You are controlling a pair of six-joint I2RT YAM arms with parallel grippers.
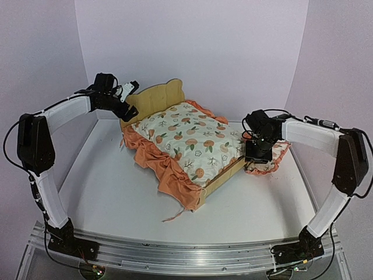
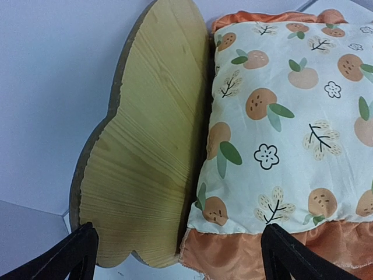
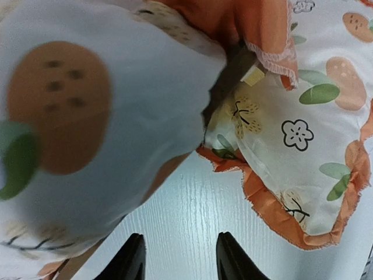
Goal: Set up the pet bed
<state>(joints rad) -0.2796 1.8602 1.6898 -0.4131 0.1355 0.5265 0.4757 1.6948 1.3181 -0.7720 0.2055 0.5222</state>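
At pet bed headboard (image 2: 145, 146): left end effector (image 2: 179, 226) is found released.
Beside pillow (image 3: 315, 134): right end effector (image 3: 180, 235) parted, empty.

We see the bed (image 2: 145, 146) in matt, grainy plywood; the cushion (image 2: 280, 134) is smooth printed cloth (its ruffle (image 2: 233, 256) frays); the pillow (image 3: 315, 151) at 3 o'clock matches; the table (image 3: 192, 216) looks finely ribbed.

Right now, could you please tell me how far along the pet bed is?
Done: the mattress cushion lies on the pet bed. In hand: nothing; the left pincer stands open by the headboard, the right pincer hovers by the pillow. Left: the pillow, on the table beside the bed.
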